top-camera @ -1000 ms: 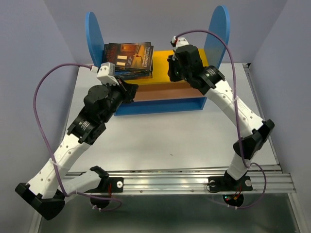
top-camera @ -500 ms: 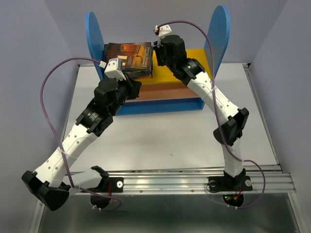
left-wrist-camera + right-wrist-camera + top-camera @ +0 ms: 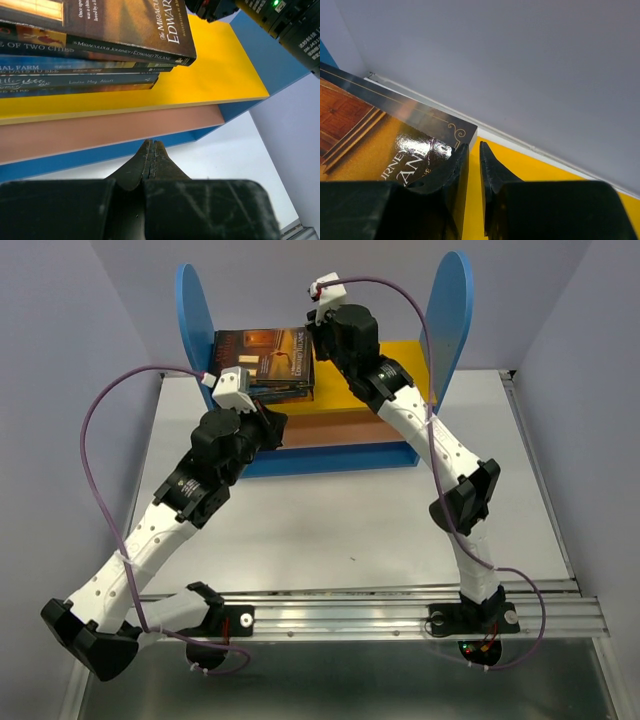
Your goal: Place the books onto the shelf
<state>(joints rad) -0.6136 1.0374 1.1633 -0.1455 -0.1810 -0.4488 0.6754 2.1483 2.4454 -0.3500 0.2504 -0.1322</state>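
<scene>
Overhead view of a small wooden shelf (image 3: 452, 300) at the far side of a white table (image 3: 350, 520), with two robot arms reaching toward it from the near edge. The shelf has tall, round-topped blue side panels, an orange-yellow top board (image 3: 410, 355), a brown middle board (image 3: 100, 135) and a blue base.

The books (image 3: 265, 360) lie flat in one stack on the left half of the top board, close to the left side panel. The left wrist view shows at least five spines. The dark brown top book sticks out a little to the right past the ones under it. No book shows on the table or on the lower boards in any view.

The left gripper (image 3: 151, 159) hangs just in front of the shelf, below the stack, with its fingers pressed together and nothing between them. The right gripper (image 3: 474, 156) is over the top board at the far right corner of the top book. Its fingers stand a narrow slit apart, with only yellow board showing in the gap. One finger hangs above the cover's corner, and it cannot be told whether it touches.

The loading looks essentially done, since every book in sight is already on the shelf. What seems to be left is at most nudging the uneven stack square and drawing both arms clear.
</scene>
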